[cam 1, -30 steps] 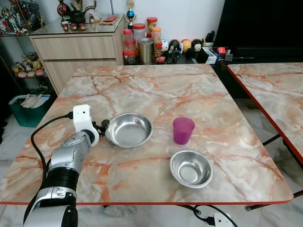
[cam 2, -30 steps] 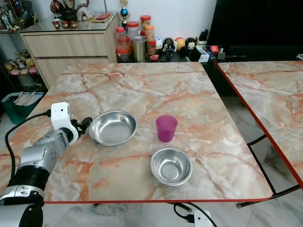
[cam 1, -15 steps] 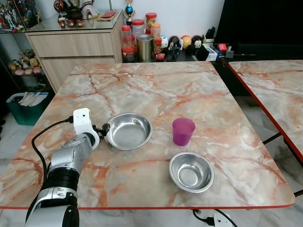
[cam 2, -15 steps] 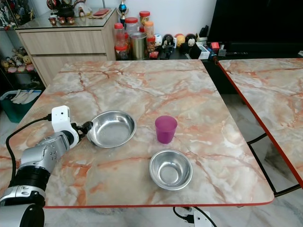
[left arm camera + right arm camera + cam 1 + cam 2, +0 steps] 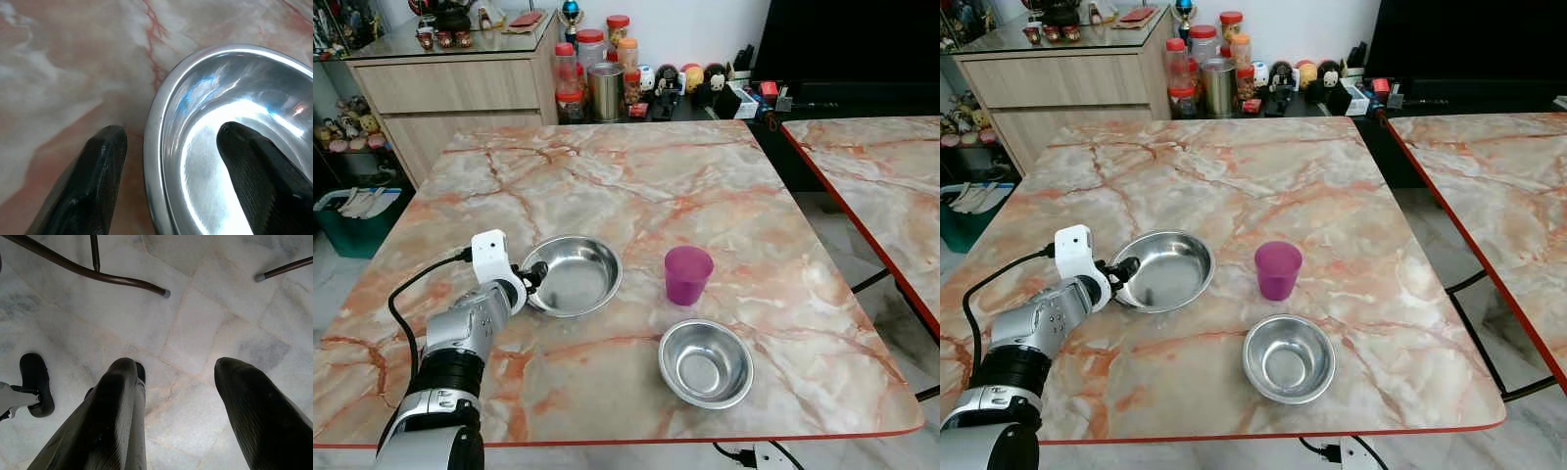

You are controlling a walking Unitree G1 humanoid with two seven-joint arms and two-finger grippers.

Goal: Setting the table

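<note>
Currently gripping stage, judged from the head views: left gripper at centre-left of frame, set at the near-left rim of the larger steel bowl on the marble table; purple cup to the right, smaller steel bowl lower right. Up close in the left wrist view: fingers parted, straddling the bowl's rim, one outside, one inside, not yet pinched. Below, in the right wrist view: right gripper spread wide over floor tiles, idle. Next, probably: closing on the rim, then lifting.
</note>
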